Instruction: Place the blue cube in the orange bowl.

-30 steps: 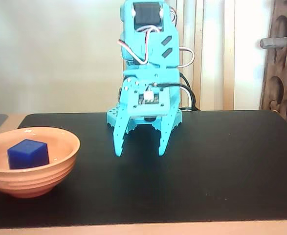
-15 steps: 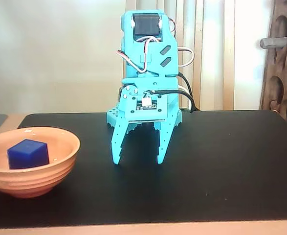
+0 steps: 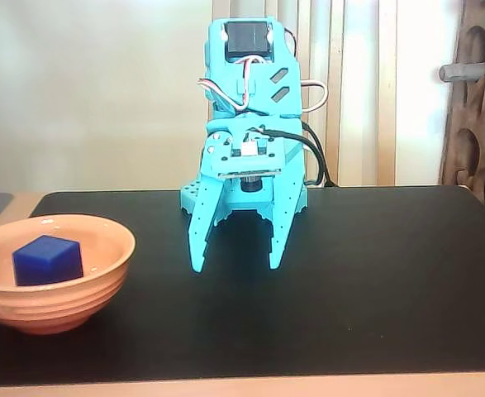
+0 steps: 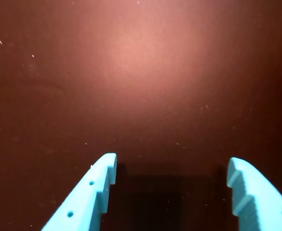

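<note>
We see little left to spoil: only a sweep of our gripper (image 3: pixel 233 268), spread wide and empty, toward the orange bowl (image 3: pixel 102 277) could knock it. The blue cube (image 3: pixel 48 260) sits inside, well off to the gripper's left in the fixed view, seemingly upright, one corner turned toward the camera.

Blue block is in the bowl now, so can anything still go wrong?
Probably not much. The blue cube already sits inside the orange bowl, and the gripper hangs open and empty over the black mat, apart from both. Two small risks: the bowl sits close to the mat's left edge in the fixed view, so a sideways swing of the arm could knock it off; and the fingers point down near the mat, so dropping lower could jam them.
</note>
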Robot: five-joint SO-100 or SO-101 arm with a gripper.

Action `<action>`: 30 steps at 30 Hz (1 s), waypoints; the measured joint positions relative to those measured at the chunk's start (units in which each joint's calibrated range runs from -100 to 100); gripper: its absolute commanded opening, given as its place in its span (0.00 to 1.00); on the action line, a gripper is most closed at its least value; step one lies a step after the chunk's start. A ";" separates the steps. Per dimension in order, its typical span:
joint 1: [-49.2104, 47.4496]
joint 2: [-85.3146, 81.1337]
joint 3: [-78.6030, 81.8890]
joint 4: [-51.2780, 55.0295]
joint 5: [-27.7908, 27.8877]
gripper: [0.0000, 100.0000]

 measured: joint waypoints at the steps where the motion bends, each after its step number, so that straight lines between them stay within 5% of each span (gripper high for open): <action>1: 0.00 -0.17 0.00 0.00 0.00 0.26; 6: 0.00 -0.34 0.00 0.18 0.00 0.12; 16: 0.00 -0.42 0.00 4.40 0.00 0.01; 30: 0.00 -0.51 0.00 4.67 0.00 0.01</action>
